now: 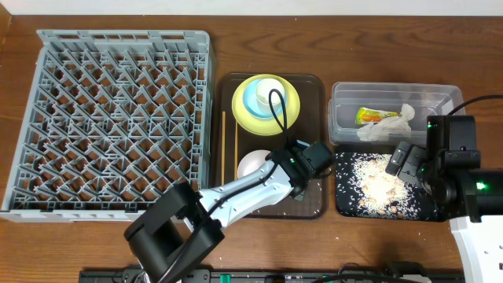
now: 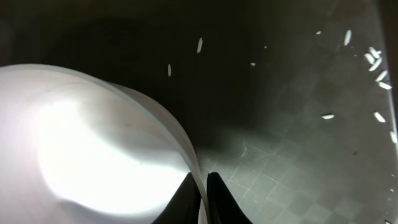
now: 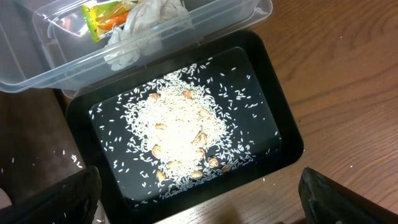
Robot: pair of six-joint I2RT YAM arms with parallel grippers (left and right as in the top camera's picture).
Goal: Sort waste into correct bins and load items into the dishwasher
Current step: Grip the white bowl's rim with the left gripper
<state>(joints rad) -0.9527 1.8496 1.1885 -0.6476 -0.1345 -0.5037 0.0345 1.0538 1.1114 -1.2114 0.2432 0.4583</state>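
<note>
By plate (image 1: 242, 110), L end effector (image 2: 200, 183) pinches bowl (image 2: 93, 155).

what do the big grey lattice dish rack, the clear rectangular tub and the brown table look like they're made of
Grey lattice dish rack: moulded plastic, matte; uniform colour, thick grid ribs.
Clear rectangular tub: thin plastic, glossy; its contents show through the walls.
Brown table: wood or wood-look laminate, satin; grain lines show, which of the two is unclear.

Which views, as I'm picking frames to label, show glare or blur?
Left wrist: bowl blown out white and soft, tray dim. Right wrist: rice sharp, evenly lit. Overhead: sharp, even light.
</note>
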